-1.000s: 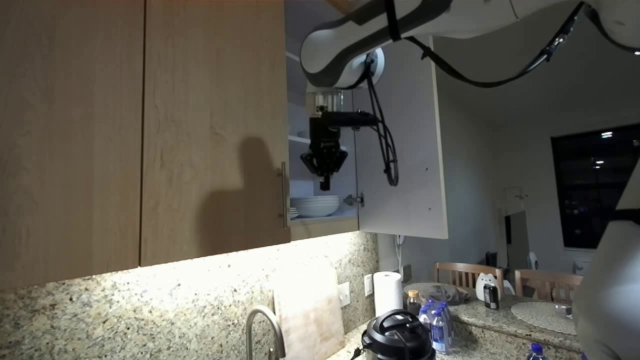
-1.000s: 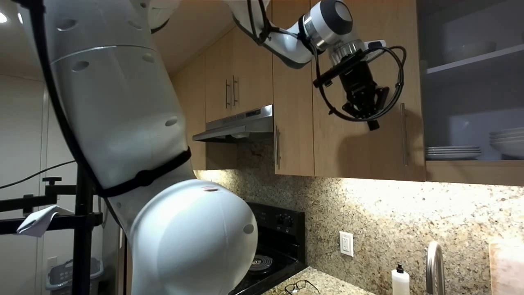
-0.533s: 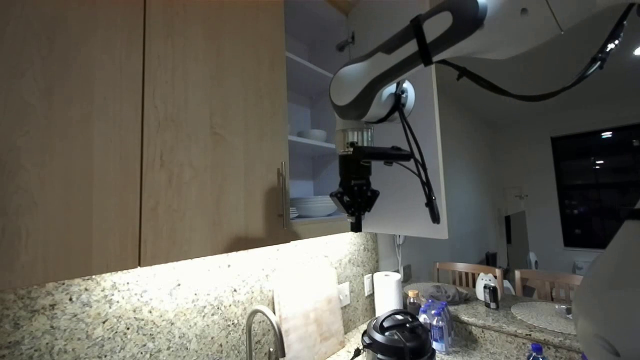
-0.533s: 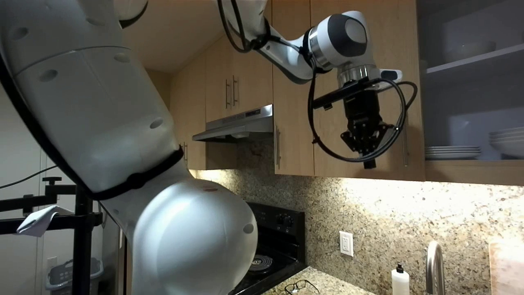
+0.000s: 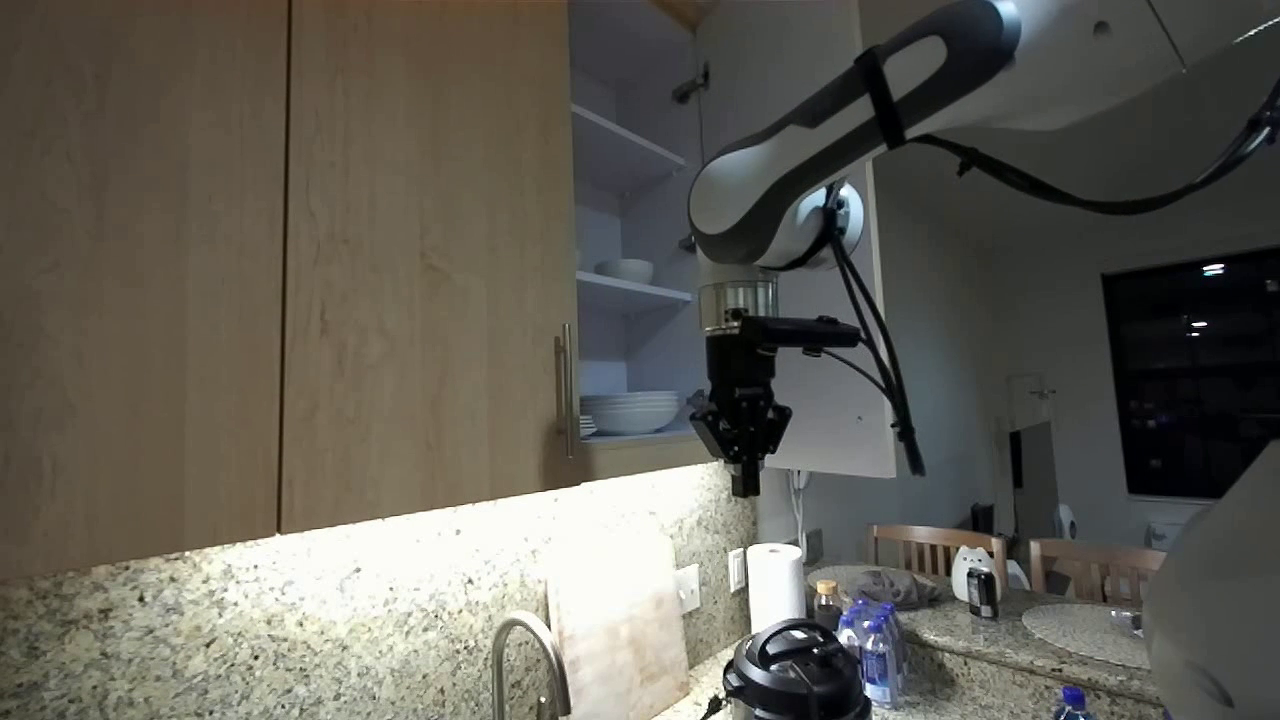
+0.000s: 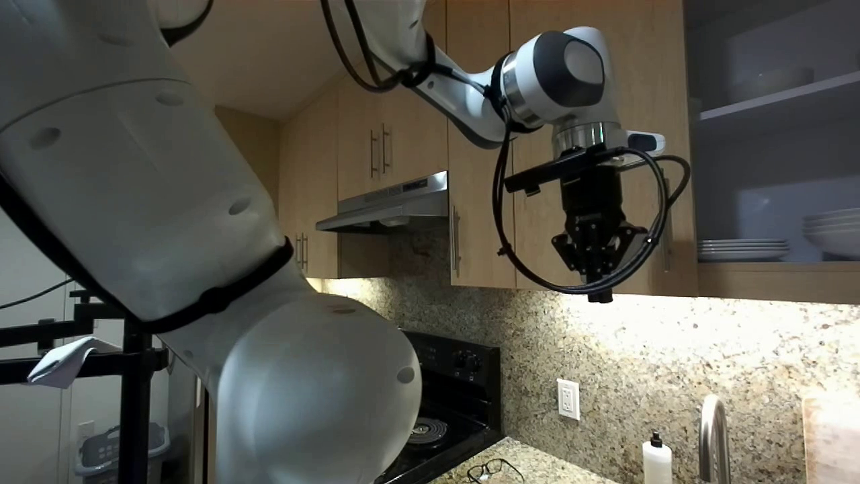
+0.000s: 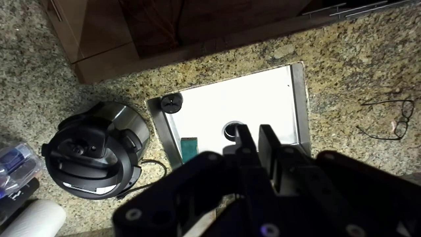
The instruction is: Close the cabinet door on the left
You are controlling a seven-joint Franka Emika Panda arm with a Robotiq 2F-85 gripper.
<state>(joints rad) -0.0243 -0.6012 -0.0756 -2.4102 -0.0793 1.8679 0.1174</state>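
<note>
Left cabinet door closed, jaws clear of it

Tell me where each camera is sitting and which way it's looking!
In an exterior view, it seems to sit near the cabinet door, looking past it toward wooden chairs; the arm and claw show.
In an exterior view, it seems to sit close to the arm, which looks huge, and faces the range hood and stove; the claw shows too.
Wrist view: sits on the arm, looking down past the claw's fingers into the sink.
Both exterior views share the cabinet door, arm, claw and faucet.
</note>
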